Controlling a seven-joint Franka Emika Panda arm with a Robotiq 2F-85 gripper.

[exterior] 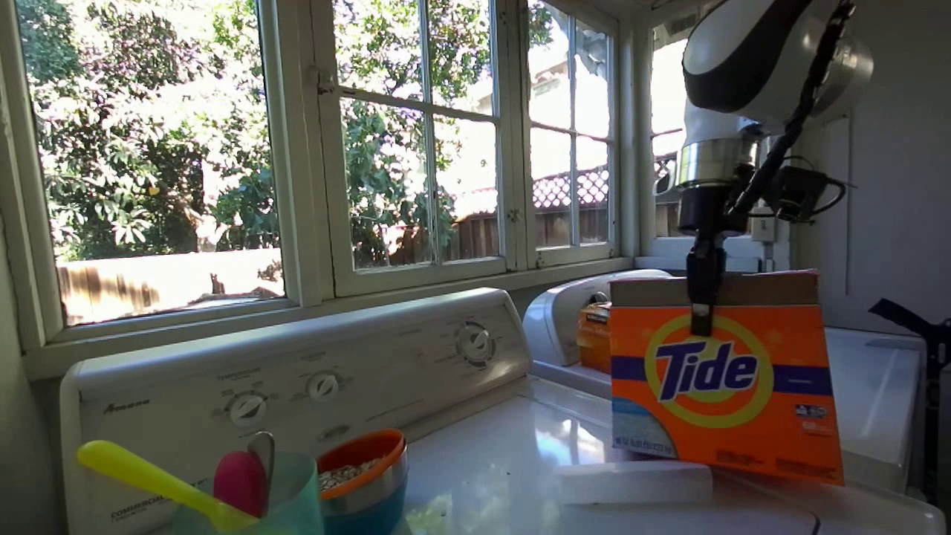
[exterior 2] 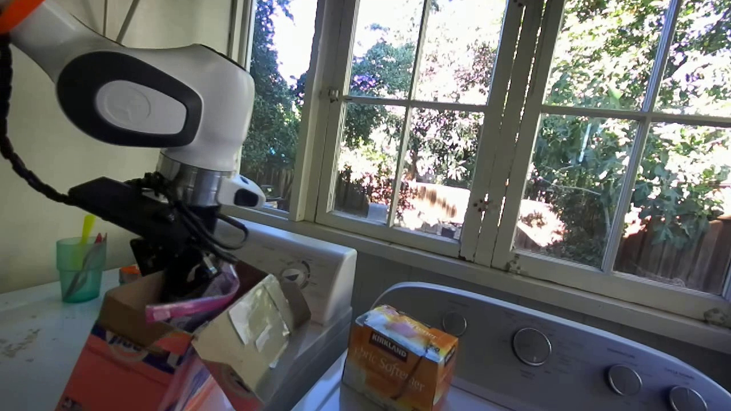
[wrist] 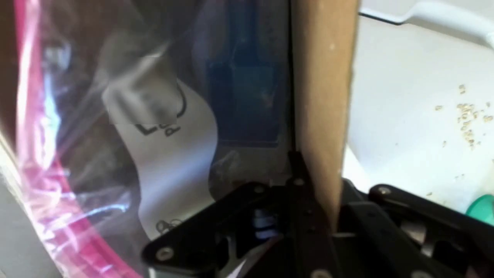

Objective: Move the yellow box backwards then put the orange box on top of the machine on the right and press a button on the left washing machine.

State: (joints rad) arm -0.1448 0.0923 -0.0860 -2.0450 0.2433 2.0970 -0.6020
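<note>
We see the gripper [exterior: 702, 316] pinching the orange box [exterior: 724, 397], not yet placed; the yellow box [exterior 2: 395, 362] looks set back; button-pressing presumably remains.

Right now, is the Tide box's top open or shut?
Open: in an exterior view the Tide box has an uncovered top, a pink-edged bag showing in the opening; the wrist view looks inside.
</note>
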